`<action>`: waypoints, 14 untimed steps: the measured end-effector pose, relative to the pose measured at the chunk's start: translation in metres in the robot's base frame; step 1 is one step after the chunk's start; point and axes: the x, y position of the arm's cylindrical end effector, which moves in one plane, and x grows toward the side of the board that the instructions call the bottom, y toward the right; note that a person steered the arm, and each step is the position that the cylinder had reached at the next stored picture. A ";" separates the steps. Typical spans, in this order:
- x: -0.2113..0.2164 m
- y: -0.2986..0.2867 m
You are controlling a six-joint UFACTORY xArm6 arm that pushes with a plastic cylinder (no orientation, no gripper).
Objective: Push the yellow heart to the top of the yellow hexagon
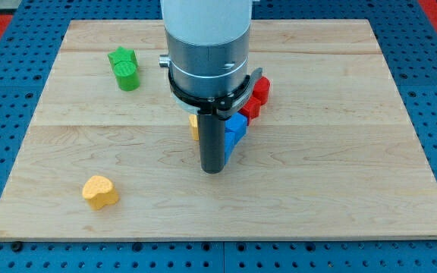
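The yellow heart [100,192] lies near the board's bottom left. A yellow block [193,126], mostly hidden behind the rod, sits near the board's middle; its shape cannot be made out. My tip [213,171] rests on the board just below that yellow block and right beside the blue block [235,133], far to the right of the yellow heart.
Two green blocks [124,68] sit together at the top left. Red blocks [257,97] lie above and right of the blue block, partly hidden by the arm's body [207,53]. The wooden board [340,189] lies on a blue pegboard.
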 end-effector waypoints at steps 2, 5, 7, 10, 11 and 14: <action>0.048 -0.013; 0.068 -0.172; 0.027 -0.180; 0.032 -0.161; 0.017 -0.150; -0.060 -0.110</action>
